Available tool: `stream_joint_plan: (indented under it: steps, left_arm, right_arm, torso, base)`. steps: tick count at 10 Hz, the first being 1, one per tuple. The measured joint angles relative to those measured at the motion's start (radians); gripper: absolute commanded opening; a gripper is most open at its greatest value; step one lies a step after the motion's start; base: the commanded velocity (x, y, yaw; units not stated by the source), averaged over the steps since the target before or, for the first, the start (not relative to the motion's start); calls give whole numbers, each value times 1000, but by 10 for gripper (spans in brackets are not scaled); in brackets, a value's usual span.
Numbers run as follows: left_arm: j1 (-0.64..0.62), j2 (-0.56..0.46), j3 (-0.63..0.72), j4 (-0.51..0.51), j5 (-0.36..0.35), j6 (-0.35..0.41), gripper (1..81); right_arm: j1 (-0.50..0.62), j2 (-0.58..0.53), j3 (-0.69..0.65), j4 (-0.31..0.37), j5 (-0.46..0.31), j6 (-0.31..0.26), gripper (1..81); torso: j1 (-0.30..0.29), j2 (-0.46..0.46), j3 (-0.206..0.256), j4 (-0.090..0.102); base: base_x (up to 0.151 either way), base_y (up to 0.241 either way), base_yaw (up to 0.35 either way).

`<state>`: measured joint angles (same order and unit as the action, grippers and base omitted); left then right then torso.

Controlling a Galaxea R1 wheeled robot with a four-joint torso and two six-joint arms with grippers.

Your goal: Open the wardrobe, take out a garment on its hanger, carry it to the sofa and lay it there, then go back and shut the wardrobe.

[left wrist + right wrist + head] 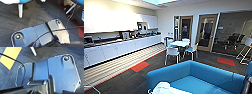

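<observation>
Head view has us facing a break room, with the sofa (196,77) close below us, bright blue, its curved back running across the lower right of the picture. On its seat, at the near left end, lies the garment (165,88), a heap of white cloth touching the blue cushion; we cannot make out the hanger in it. Beyond the sofa stands a small white table (180,43) ringed by white chairs with blue seats (172,53). A long run of white counter cabinets (121,48) lines the left wall, with white wall cupboards (116,21) above. Two red carpet patches (139,66) break up the dark floor (204,58), one left of the sofa and one far right. Wooden doors with glass (206,31) stand in the back wall.

Left wrist view looks down on dark grey carpet (37,13), with a white leg (20,10) standing upright beneath a blue edge, and a thin cable (70,16) trailing nearby. Our left gripper's fingers cannot be made out, so we cannot tell whether it is open or closed.

Right wrist view shows dark carpet with a yellow patch (11,57) and a slim white leg (33,51) slanting across. We cannot tell the state of our right gripper either.
</observation>
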<state>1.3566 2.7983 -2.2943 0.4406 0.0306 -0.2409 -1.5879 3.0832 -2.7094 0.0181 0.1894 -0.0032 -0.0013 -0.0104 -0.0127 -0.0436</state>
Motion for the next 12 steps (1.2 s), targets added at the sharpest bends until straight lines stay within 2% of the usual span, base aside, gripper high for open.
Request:
stream_joint_plan:
  steps: [3,5,12]
  left_arm:
    - [0,12,-44,0,0,0,811]
    - [0,32,-80,0,0,0,811]
    - [0,45,-83,1,1,0,811]
  right_arm:
    - [0,0,0,0,0,0,811]
    - [0,0,0,0,0,0,811]
    - [6,0,-3,0,-3,0,811]
  torso:
    - [0,0,0,0]
    - [0,0,0,0]
    - [1,0,-4,0]
  base:
    - [0,0,107]
    - [0,0,236]
    - [0,0,237]
